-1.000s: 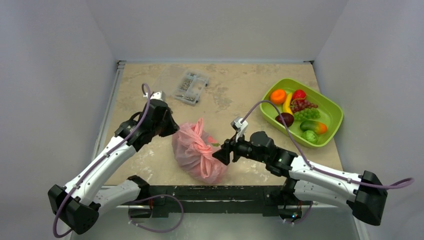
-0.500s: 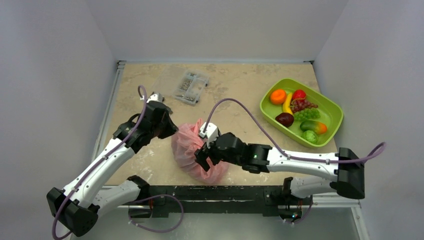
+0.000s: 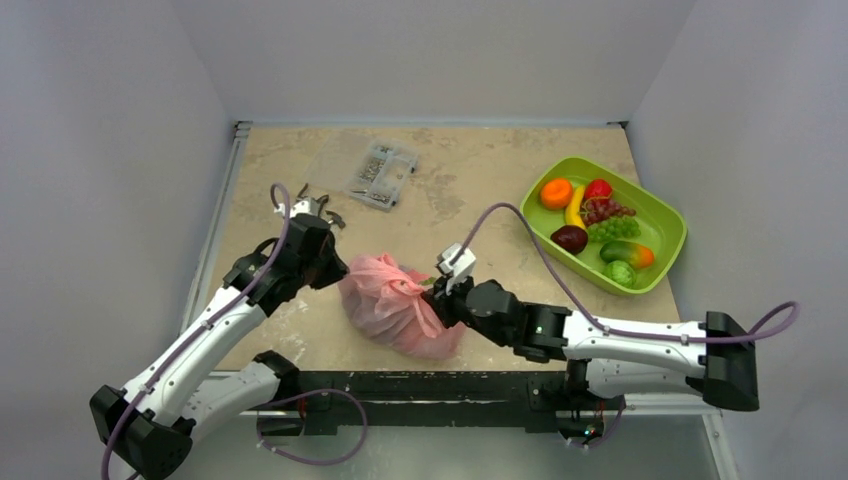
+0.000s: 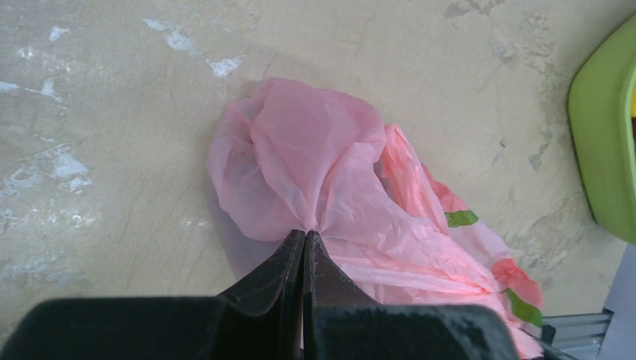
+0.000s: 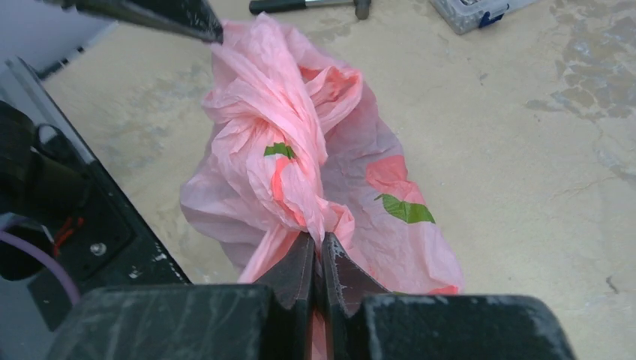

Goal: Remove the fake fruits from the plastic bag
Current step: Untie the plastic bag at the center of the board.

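The plastic bag [image 3: 392,308], crumpled pink film with red and green prints, lies on the table near the front edge between both arms. My left gripper [image 3: 338,272] is shut on a pinch of film at the bag's left end [image 4: 305,234]. My right gripper [image 3: 437,300] is shut on a twisted fold at its right side [image 5: 319,241]. The film is gathered into tight pleats at both pinches. What is inside the bag does not show. The fake fruits lie in the lime-green tray [image 3: 668,222]: orange [image 3: 556,193], strawberry [image 3: 598,189], banana [image 3: 575,208], grapes [image 3: 612,229], plum [image 3: 569,238], mango [image 3: 628,253].
A clear compartment box of screws [image 3: 383,173] sits at the back left. A small hammer-like tool [image 5: 307,5] lies behind the left gripper. The black front rail [image 3: 430,385] runs just in front of the bag. The tray's edge [image 4: 600,127] shows at the right of the left wrist view.
My right gripper went from open beside the bag, reached over it, then drew back right and shut on a fold. The left gripper shifted slightly left; the bag now lies lower and more stretched.
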`<state>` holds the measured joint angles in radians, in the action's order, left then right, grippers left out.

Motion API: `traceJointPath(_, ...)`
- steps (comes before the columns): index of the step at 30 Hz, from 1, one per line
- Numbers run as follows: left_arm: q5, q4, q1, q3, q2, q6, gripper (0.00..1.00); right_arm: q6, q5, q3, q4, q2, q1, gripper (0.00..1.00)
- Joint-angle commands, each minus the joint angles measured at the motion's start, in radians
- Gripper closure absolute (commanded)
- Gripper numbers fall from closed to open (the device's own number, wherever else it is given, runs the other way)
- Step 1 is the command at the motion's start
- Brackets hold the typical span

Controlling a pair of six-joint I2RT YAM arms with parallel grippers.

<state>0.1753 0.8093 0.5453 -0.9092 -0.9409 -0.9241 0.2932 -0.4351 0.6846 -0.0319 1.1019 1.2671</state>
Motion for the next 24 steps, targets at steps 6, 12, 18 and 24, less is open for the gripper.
traceJointPath(6,-0.051,0.007,-0.004,0.175,0.211,0.091,0.59,0.197,0.205,-0.167,-0.355,-0.124,-0.115,1.0)
traceJointPath(12,-0.1,0.064,-0.003,0.052,0.244,0.231,0.21,0.125,0.251,-0.155,-0.289,-0.117,-0.124,1.0)
traceJointPath(18,-0.059,0.045,0.135,-0.136,0.087,0.365,0.18,0.123,0.308,-0.178,-0.31,-0.128,-0.124,1.0)
traceJointPath(24,-0.061,0.068,0.204,-0.271,-0.118,0.48,0.25,0.119,0.317,-0.168,-0.293,-0.129,-0.124,1.0)
